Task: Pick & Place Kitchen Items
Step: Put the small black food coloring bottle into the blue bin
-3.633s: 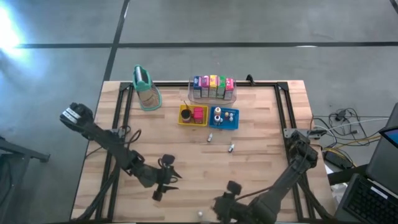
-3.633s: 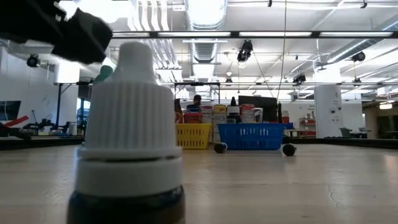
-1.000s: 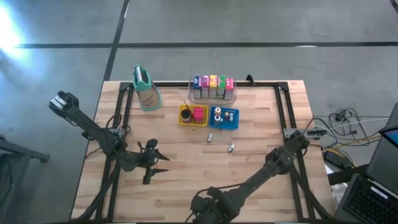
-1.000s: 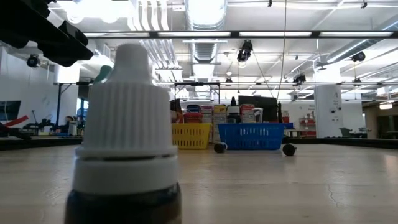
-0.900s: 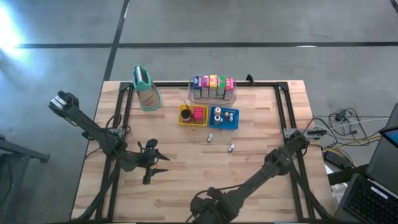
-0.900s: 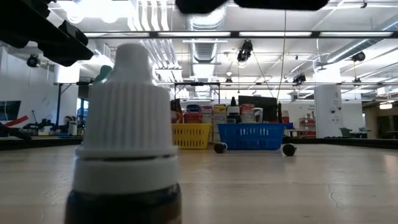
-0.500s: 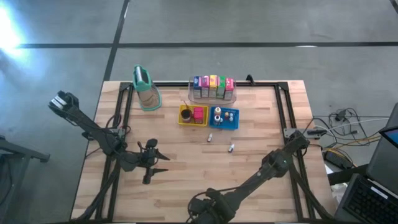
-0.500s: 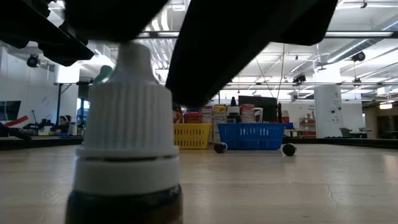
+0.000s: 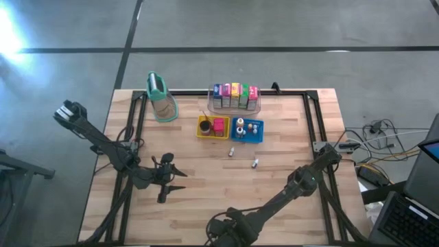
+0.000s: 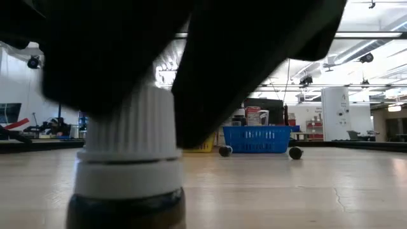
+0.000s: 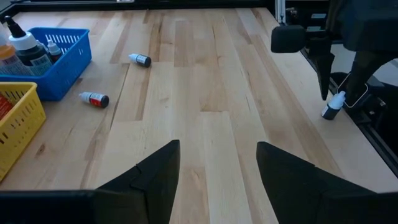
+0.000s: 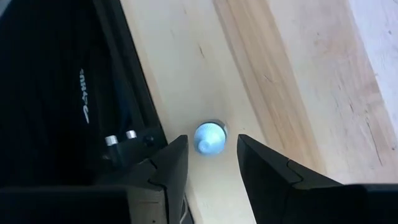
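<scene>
Right end effector (image 12: 208,163) poised above small white-capped dropper bottle (image 12: 209,138), fingers apart.
It probably must descend, then close; left end effector (image 11: 217,165) waits open.

Coloured cartons (image 9: 234,90) stand in the clear bin (image 9: 235,108).

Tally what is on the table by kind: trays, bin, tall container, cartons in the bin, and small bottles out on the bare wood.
Square trays: 2 (yellow tray, blue tray)
Clear bin: 1
Tall tan container: 1
Cartons in the bin: 5
Lying bottles on bare wood: 2 ()
Standing bottle on bare wood: 1
Total: 12
</scene>
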